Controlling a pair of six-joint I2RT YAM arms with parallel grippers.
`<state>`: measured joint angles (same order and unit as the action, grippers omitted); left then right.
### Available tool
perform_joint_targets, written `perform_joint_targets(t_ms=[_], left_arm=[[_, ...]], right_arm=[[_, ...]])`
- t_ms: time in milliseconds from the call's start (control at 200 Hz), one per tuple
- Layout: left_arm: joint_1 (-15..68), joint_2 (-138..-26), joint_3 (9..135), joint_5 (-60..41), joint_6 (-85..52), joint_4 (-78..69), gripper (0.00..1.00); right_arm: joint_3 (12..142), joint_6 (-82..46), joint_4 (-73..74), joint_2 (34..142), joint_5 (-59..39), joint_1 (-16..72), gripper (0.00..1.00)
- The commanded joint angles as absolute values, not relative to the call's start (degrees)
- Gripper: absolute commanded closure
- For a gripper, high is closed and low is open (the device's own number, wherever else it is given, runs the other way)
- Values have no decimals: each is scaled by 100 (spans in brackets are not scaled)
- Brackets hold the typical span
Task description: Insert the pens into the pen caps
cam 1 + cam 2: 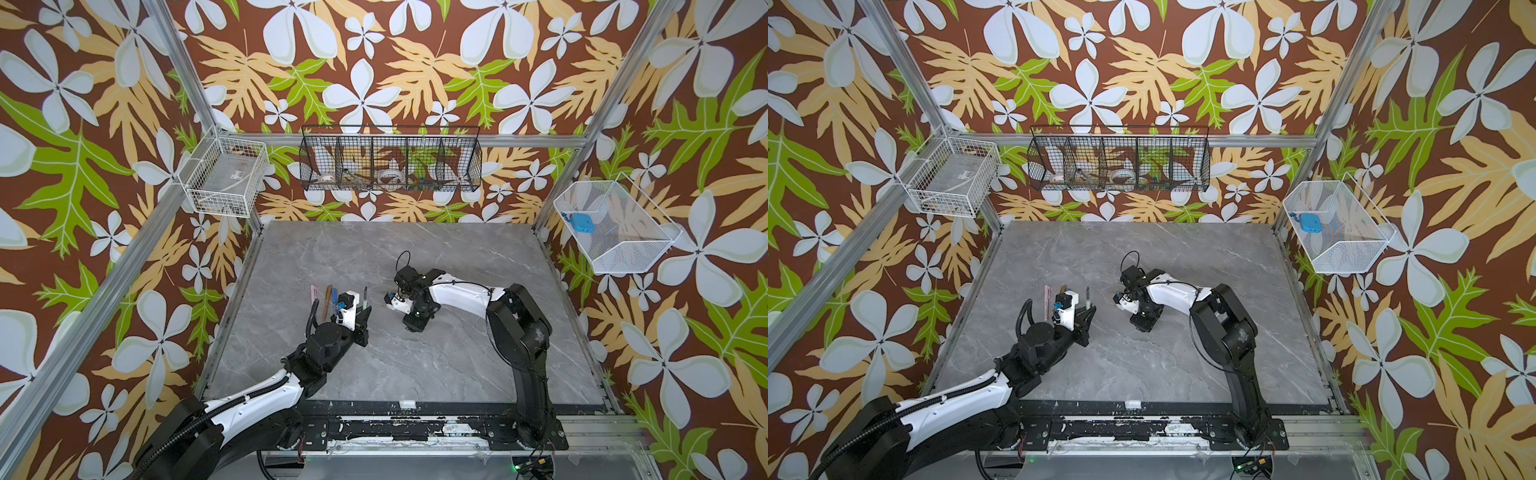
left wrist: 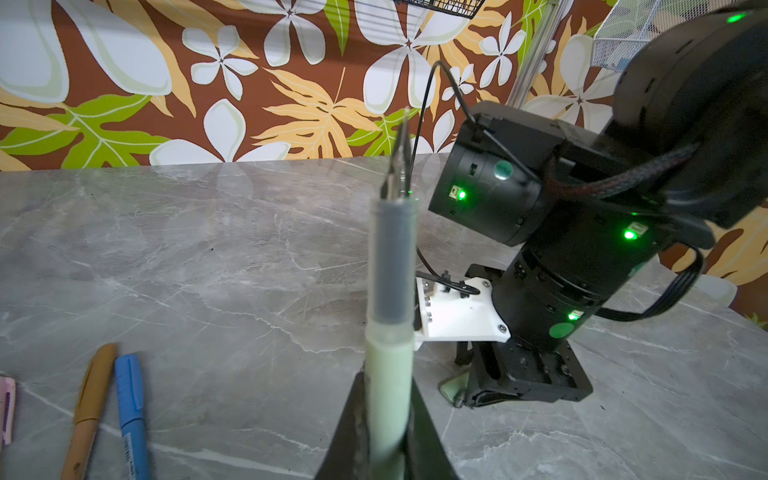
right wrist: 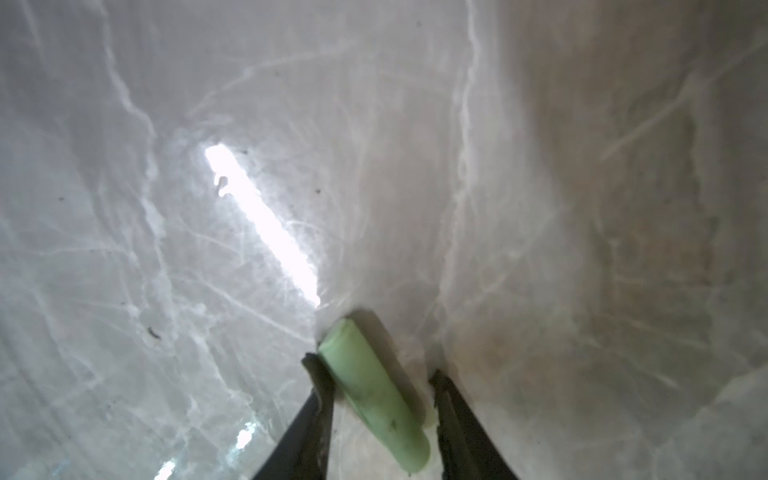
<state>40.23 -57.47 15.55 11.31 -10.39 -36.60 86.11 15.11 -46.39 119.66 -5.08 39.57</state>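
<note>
My left gripper (image 1: 365, 311) (image 2: 388, 419) is shut on the grey-green pen (image 1: 365, 294) (image 2: 390, 332) and holds it upright, dark tip up, above the table's left middle. The light green pen cap (image 3: 374, 390) (image 2: 451, 388) lies flat on the grey table (image 1: 415, 374). My right gripper (image 3: 378, 370) (image 1: 413, 326) points straight down over it. Its jaws straddle the cap, one finger touching it and the other a small gap away. The brown (image 2: 89, 407), blue (image 2: 132, 415) and pink (image 2: 6, 407) pens lie side by side left of my left gripper.
A black wire basket (image 1: 390, 166) hangs on the back wall. White wire baskets hang on the left wall (image 1: 224, 174) and on the right wall (image 1: 615, 224). My right arm (image 1: 519, 324) arches over the table's right half.
</note>
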Motion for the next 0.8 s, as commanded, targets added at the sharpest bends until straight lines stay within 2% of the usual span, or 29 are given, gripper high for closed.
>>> perform_joint_targets(t_ms=[0, 260, 290, 370, 505, 716, 796], left_arm=[[4025, -5740, 1611, 1086, -1033, -3744, 100], [4025, -5756, 1621, 1081, -1028, -3735, 100], [4025, -5765, 1618, 1085, -1028, -3735, 100], [4025, -5818, 1634, 1052, -1042, -3735, 100], [4025, -5896, 1670, 995, -1046, -3729, 100], [4025, -5810, 1661, 1038, -1019, -3691, 100], [4025, -5801, 1665, 1024, -1020, -3677, 100]], right_arm=[[8706, 930, -4702, 12176, -554, 3981, 61], [8538, -188, -4648, 12061, -822, 3983, 70], [8498, -234, -4597, 12048, -870, 3987, 69], [8472, -264, -4510, 12055, -941, 4041, 56], [8676, -197, -4585, 12248, -908, 4137, 55], [8679, -152, -4837, 12403, -489, 4140, 65], [8648, -83, -4962, 12390, -449, 4135, 66]])
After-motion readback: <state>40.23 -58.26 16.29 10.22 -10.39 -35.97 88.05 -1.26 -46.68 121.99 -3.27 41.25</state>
